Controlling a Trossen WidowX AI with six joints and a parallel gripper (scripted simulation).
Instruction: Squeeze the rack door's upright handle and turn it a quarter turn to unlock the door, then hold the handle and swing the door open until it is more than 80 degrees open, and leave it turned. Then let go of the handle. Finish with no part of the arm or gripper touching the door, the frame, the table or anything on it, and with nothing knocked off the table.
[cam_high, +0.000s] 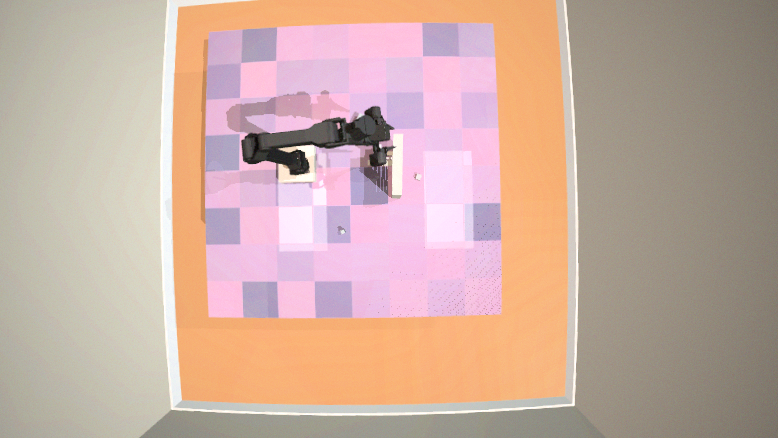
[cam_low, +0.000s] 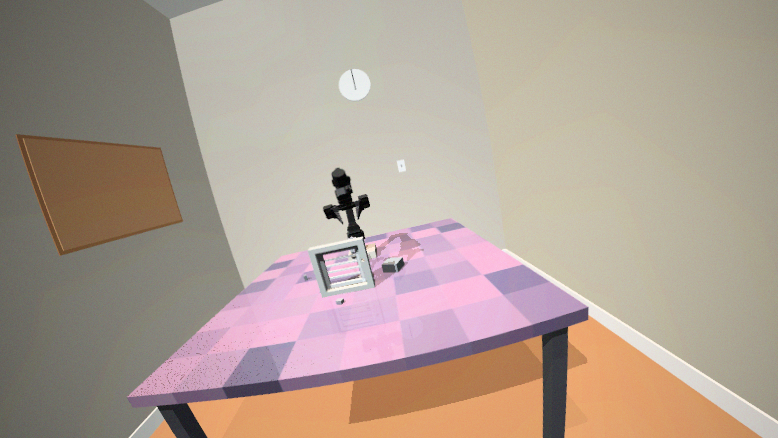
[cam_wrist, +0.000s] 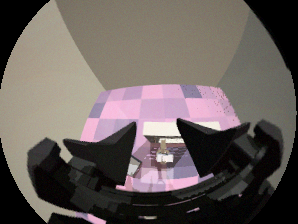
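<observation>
Exterior view: the gripper (cam_high: 385, 138) (cam_low: 348, 217) (cam_wrist: 156, 123), partly open with nothing between its fingers, hangs above the pale rack frame (cam_high: 397, 163) (cam_low: 369, 272) (cam_wrist: 165, 129) on the worktop (cam_high: 261, 296) (cam_low: 435, 326) (cam_wrist: 150, 107).

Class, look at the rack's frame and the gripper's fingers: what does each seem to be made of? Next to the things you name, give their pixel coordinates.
The rack's frame (cam_high: 397, 163) (cam_low: 346, 290): probably painted metal or smooth plastic, matt off-white; its faces are evenly coloured and grainless.

The gripper's fingers: perhaps moulded plastic or coated metal, dull black; they are uniformly dark, with only soft shading.
</observation>
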